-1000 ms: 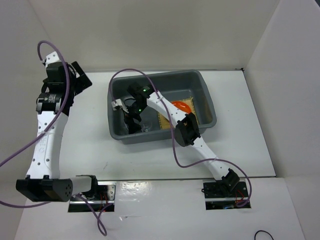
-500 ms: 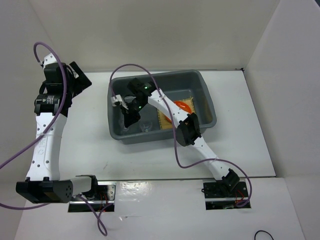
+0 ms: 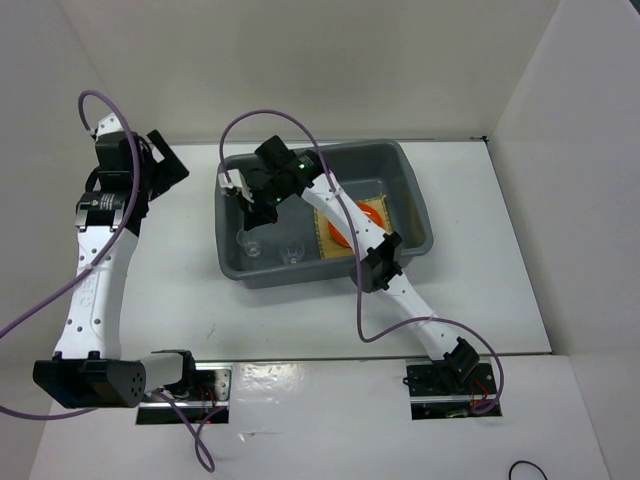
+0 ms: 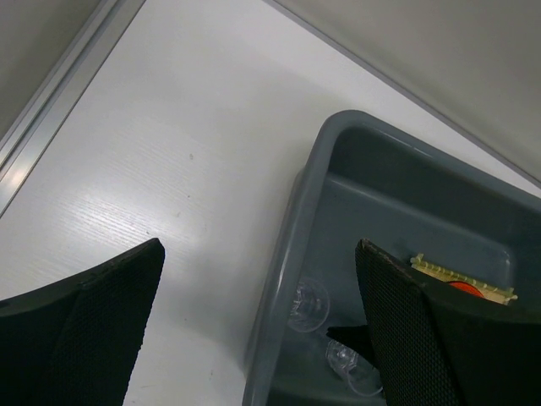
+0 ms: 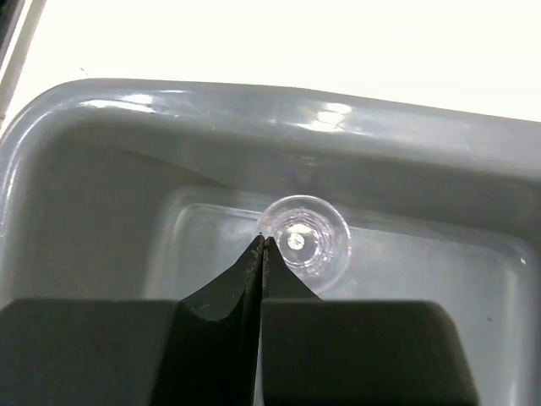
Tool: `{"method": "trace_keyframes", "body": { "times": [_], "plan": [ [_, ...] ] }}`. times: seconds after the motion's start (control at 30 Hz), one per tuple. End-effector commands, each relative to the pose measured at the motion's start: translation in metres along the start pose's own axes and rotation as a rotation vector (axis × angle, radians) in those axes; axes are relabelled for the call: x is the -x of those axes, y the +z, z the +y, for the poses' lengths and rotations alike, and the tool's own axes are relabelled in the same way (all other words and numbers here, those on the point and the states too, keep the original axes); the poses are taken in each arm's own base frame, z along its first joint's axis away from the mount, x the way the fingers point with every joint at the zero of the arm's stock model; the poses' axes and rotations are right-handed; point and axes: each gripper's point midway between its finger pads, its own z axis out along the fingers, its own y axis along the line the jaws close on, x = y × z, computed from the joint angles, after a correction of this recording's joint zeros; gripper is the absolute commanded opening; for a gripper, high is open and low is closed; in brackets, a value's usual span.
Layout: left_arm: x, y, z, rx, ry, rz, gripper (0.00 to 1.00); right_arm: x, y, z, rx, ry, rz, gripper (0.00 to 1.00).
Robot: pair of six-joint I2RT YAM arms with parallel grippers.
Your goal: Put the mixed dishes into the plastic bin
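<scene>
Two tools in my view. Right tool (image 3: 247,193) clenched tight, fingers (image 5: 245,271) pressed together, nothing between them. It hangs over left end of plastic bin (image 3: 421,205). Clear cup (image 5: 304,237) upright on bin floor just beyond tips; whether they touch, I cannot tell. Second clear cup (image 3: 292,252) stands beside it, to right. Yellow mat (image 3: 330,240) with orange plate (image 3: 366,211) on it at bin's right end. Left tool (image 3: 163,162) spread wide, empty, above bench (image 3: 170,270) left of bin.
</scene>
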Motion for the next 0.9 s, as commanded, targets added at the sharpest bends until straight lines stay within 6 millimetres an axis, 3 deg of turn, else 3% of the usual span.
{"method": "trace_keyframes", "body": {
  "times": [0.0, 0.03, 0.07, 0.1, 0.23, 0.27, 0.3, 0.33, 0.37, 0.4, 0.43, 0.47, 0.5, 0.57, 0.6, 0.67, 0.7, 0.73, 0.77, 0.8, 0.83, 0.87],
  "plan": [
    [0.015, -0.013, -0.006, -0.054, 0.008, -0.065, 1.00, -0.007, -0.002, -0.010, -0.050, 0.013, 0.030, 0.00],
    [0.015, -0.013, -0.006, -0.054, 0.008, -0.065, 1.00, -0.009, -0.006, -0.015, -0.070, 0.030, 0.031, 0.03],
    [0.015, -0.013, -0.006, -0.054, 0.008, -0.065, 1.00, -0.003, -0.011, -0.018, -0.093, 0.038, 0.027, 0.18],
    [0.011, -0.011, -0.005, -0.050, 0.010, -0.057, 1.00, 0.000, -0.013, -0.030, -0.152, 0.044, 0.027, 0.20],
    [0.006, -0.015, 0.011, 0.001, 0.050, -0.075, 1.00, 0.017, -0.072, -0.073, -0.363, 0.258, -0.077, 0.39],
    [0.000, -0.019, 0.019, 0.018, 0.061, -0.076, 1.00, 0.015, -0.107, -0.088, -0.444, 0.389, -0.120, 0.47],
    [-0.001, -0.021, 0.025, 0.031, 0.086, -0.090, 1.00, 0.011, -0.126, -0.098, -0.500, 0.454, -0.138, 0.57],
    [0.001, -0.031, 0.027, 0.020, 0.103, -0.115, 1.00, 0.004, -0.149, -0.108, -0.580, 0.515, -0.141, 0.70],
    [-0.003, -0.034, 0.032, 0.029, 0.116, -0.119, 1.00, -0.012, -0.182, -0.118, -0.652, 0.598, -0.147, 0.75],
    [-0.004, -0.036, 0.034, 0.026, 0.123, -0.128, 1.00, -0.007, -0.208, -0.116, -0.704, 0.599, -0.151, 0.79],
    [-0.016, -0.034, 0.036, 0.012, 0.141, -0.105, 1.00, -0.015, -0.223, -0.112, -0.736, 0.624, -0.118, 0.83],
    [-0.022, -0.037, 0.036, -0.009, 0.142, -0.099, 1.00, -0.029, -0.251, -0.116, -0.824, 0.654, -0.089, 0.83],
    [-0.029, -0.034, 0.034, -0.027, 0.145, -0.082, 1.00, -0.024, -0.273, -0.110, -0.868, 0.656, -0.089, 0.83],
    [-0.047, -0.030, 0.025, -0.101, 0.141, -0.034, 1.00, -0.041, -0.313, -0.100, -0.924, 0.733, -0.075, 0.84],
    [-0.052, -0.030, 0.021, -0.130, 0.133, -0.026, 1.00, -0.024, -0.341, -0.088, -0.965, 0.727, -0.110, 0.88],
    [-0.059, -0.026, 0.017, -0.164, 0.098, -0.022, 1.00, -0.028, -0.369, -0.079, -1.005, 0.763, -0.114, 0.91],
    [-0.054, -0.030, 0.015, -0.175, 0.095, -0.045, 1.00, -0.021, -0.403, -0.063, -1.060, 0.762, -0.135, 0.91],
    [-0.053, -0.030, 0.015, -0.172, 0.084, -0.059, 1.00, -0.022, -0.418, -0.055, -1.077, 0.782, -0.147, 0.91],
    [-0.050, -0.030, 0.014, -0.177, 0.082, -0.070, 1.00, -0.040, -0.422, -0.045, -1.064, 0.848, -0.118, 0.93],
    [-0.048, -0.027, 0.015, -0.164, 0.098, -0.072, 1.00, -0.035, -0.457, -0.024, -1.114, 0.854, -0.151, 0.93],
    [-0.048, -0.025, 0.014, -0.166, 0.120, -0.059, 1.00, -0.055, -0.457, -0.013, -1.095, 0.928, -0.127, 0.93],
    [-0.048, -0.023, 0.014, -0.160, 0.139, -0.048, 1.00, -0.060, -0.466, 0.000, -1.092, 0.945, -0.127, 0.93]
  ]
}}
